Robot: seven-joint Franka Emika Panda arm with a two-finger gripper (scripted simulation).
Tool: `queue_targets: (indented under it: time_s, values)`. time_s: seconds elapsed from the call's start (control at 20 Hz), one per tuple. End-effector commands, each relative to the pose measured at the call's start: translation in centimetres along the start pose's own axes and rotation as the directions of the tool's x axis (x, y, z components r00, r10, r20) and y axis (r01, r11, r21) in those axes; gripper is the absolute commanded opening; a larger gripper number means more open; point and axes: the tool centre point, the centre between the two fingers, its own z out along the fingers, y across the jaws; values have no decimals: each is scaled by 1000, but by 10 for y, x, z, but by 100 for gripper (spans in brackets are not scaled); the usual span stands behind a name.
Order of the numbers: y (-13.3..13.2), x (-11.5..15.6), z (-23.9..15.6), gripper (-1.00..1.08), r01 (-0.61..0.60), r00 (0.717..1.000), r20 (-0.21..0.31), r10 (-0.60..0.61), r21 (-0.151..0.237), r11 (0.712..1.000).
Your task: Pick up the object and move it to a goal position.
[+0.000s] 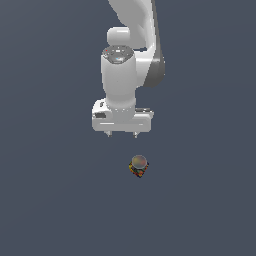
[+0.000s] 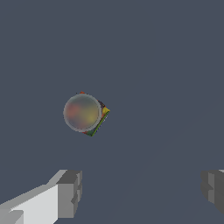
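The object (image 1: 138, 166) is a small chunky item with a mottled red, yellow, green and dark body and a round greyish-tan top. It rests on the dark grey floor, below the white arm and slightly toward the exterior view's right of the hand. In the wrist view the object (image 2: 85, 113) lies ahead of the fingers, apart from both. My gripper (image 1: 122, 134) hangs above the floor, open, its two fingertips (image 2: 70, 192) spread wide with nothing between them.
A plain dark grey surface (image 1: 50, 200) fills both views. The white arm (image 1: 120, 75) comes down from the top of the exterior view.
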Motion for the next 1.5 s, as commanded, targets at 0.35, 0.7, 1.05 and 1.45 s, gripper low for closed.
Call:
queue_targets:
  time_s: [0.35, 0.7, 1.05, 1.45]
  values:
    - [-11, 4, -2, 100, 5, 1000, -2, -5, 18, 1000]
    - [-14, 5, -3, 100, 6, 1000, -2, -6, 23, 1000]
    - [-19, 10, 5, 100, -45, 999, 5, 45, 22, 999]
    - [-29, 20, 24, 100, -170, 985, 23, 169, 16, 985]
